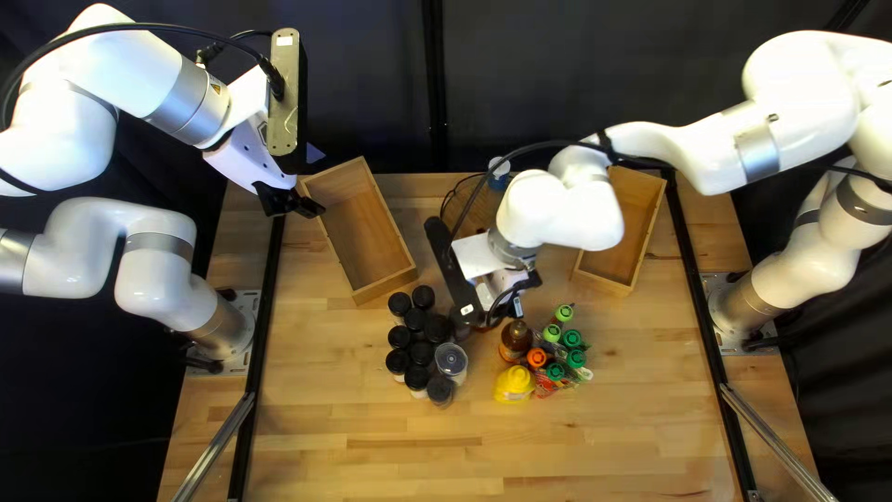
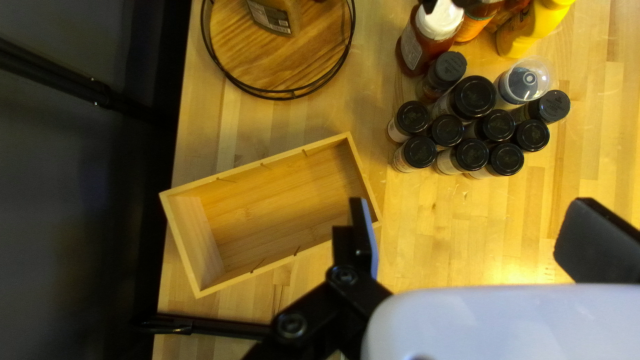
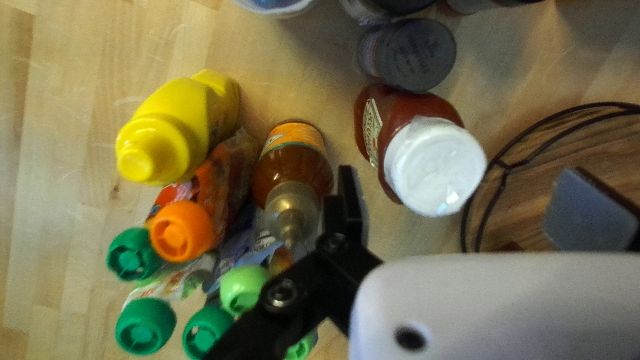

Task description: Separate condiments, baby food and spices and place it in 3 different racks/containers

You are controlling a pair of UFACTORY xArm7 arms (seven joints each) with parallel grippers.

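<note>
Left arm (image 1: 158, 70) and right arm (image 1: 808, 88) – white, rounded, silver bands (image 1: 192, 110), black cables (image 1: 153, 27) – with round screws (image 2: 291, 325) on black links (image 2: 317, 300).

The top view slants down; nearer downward wrist views share the white-capped red bottle (image 3: 423, 157) ahead of left gripper (image 1: 297, 204) and right gripper (image 1: 514, 293).

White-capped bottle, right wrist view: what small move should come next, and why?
I'd probably lower the right gripper slightly toward the white-capped bottle before closing: its fingers stand open, the cap shows ahead in the gap between them, and the bottle sits outside both wooden boxes.
</note>
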